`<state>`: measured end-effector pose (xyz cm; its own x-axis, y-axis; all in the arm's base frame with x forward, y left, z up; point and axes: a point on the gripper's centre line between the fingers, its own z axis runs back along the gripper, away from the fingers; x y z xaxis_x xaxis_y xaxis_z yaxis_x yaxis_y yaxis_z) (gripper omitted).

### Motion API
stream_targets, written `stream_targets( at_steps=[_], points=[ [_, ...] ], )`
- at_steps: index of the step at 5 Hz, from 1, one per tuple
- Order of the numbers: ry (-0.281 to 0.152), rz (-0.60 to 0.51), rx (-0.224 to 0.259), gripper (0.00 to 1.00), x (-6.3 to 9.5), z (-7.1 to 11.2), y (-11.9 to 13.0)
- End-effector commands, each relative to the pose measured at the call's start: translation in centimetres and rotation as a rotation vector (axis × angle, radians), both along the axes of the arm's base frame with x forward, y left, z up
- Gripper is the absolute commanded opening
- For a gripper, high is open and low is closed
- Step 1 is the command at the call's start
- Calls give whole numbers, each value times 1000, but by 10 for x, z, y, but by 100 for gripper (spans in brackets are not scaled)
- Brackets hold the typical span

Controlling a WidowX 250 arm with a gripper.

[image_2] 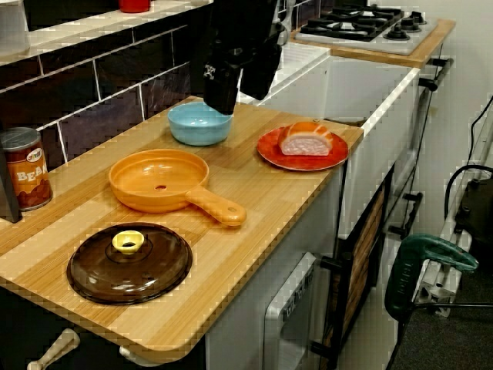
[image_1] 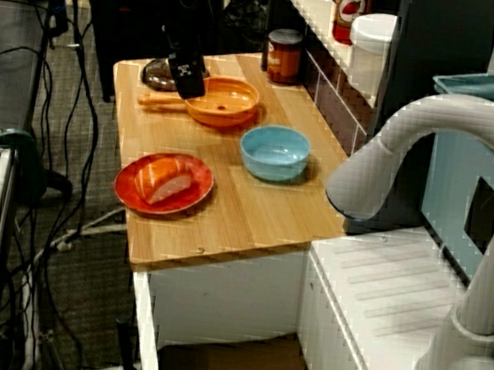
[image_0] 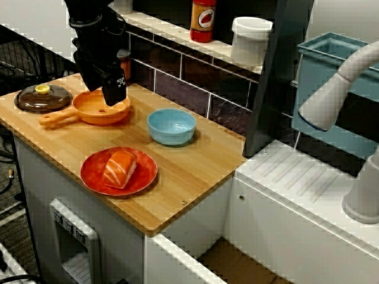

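My black gripper [image_0: 113,97] hangs over bare wood between the orange frying pan [image_0: 89,109] at the back left of the wooden counter and the red plate. From the sink side the gripper [image_1: 189,89] shows in front of the pan's [image_1: 225,104] handle-side rim. From the lid end the gripper [image_2: 229,100] is well above the board, between the blue bowl [image_2: 199,123] and the red plate. I see nothing between its fingers. The jaws are too dark to tell whether they stand apart.
A brown lid [image_0: 42,97] with a yellow knob lies left of the pan. In front, a red plate [image_0: 89,171] carries a salmon piece [image_0: 120,168]. A bean can [image_2: 23,169] stands by the tiled wall. A grey faucet [image_0: 337,89] and white drainboard lie to the right.
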<state>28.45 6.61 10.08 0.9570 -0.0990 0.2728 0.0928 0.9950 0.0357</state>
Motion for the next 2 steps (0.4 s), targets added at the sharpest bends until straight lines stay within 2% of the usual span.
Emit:
stream_targets(
  at_steps=[1, 2],
  points=[
    [-45, -25, 8, 100, -18, 12, -25],
    [-75, -20, 2, 100, -30, 11, -43]
  ],
)
